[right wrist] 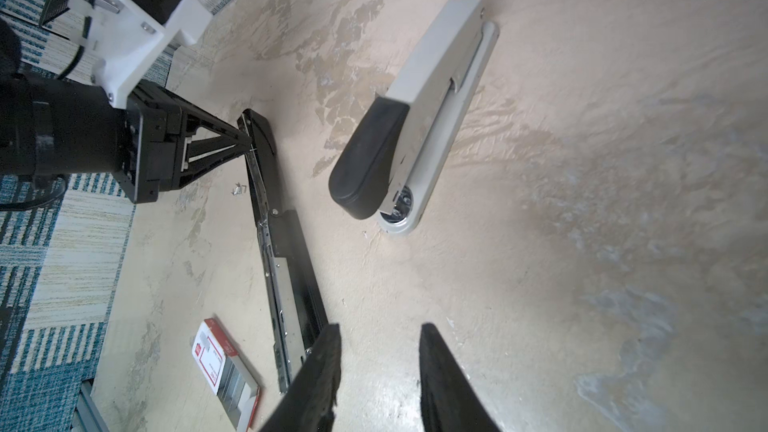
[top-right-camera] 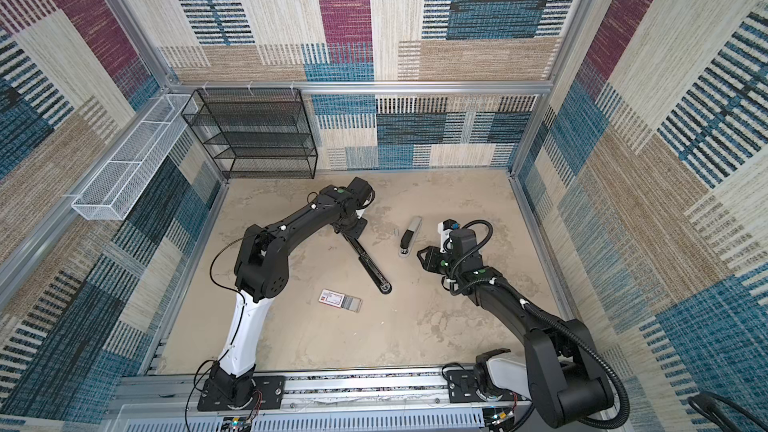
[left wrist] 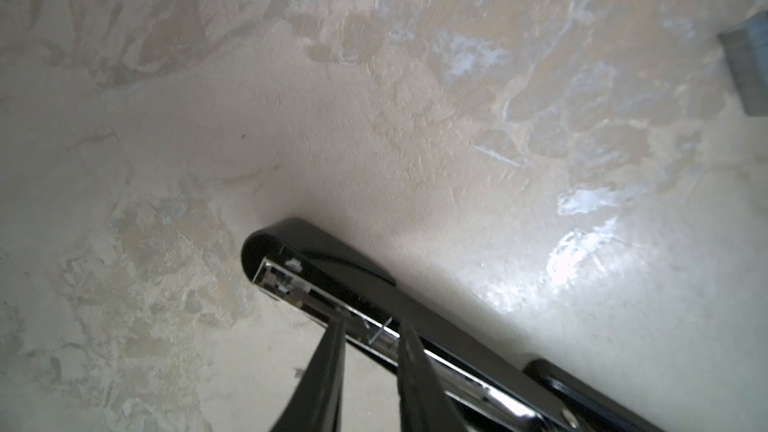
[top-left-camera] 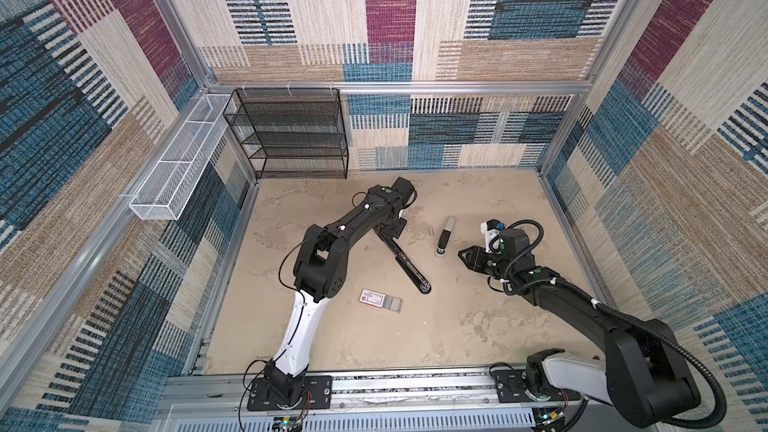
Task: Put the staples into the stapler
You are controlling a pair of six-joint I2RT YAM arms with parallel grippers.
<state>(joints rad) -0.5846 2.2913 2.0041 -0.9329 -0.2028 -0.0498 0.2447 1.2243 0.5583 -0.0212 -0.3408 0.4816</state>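
in both top views a black stapler (top-left-camera: 405, 261) lies swung open flat on the table (top-left-camera: 457, 326), and a grey stapler (top-left-camera: 445, 234) lies closed just beside it. the box of staples (top-left-camera: 380, 300) sits near the front, well apart from the grey stapler, with its tray slid partly out and grey strips showing. the left hand (top-left-camera: 384, 233) is down at the far end of the black stapler. the right hand (top-left-camera: 462, 256) is near the grey stapler's black front end, not touching it.

in the left wrist view the left hand's fingers (left wrist: 332, 351) stand a little apart over the black stapler's open metal channel. a thin bright sliver shows in the gap between them, too blurred to name.

in the right wrist view the right hand's two fingers are spread with nothing between them, above bare table. the staples lie in their white, red-marked box beside the black stapler's near end. a small loose clump of staples (right wrist: 239, 189) lies by the left hand.
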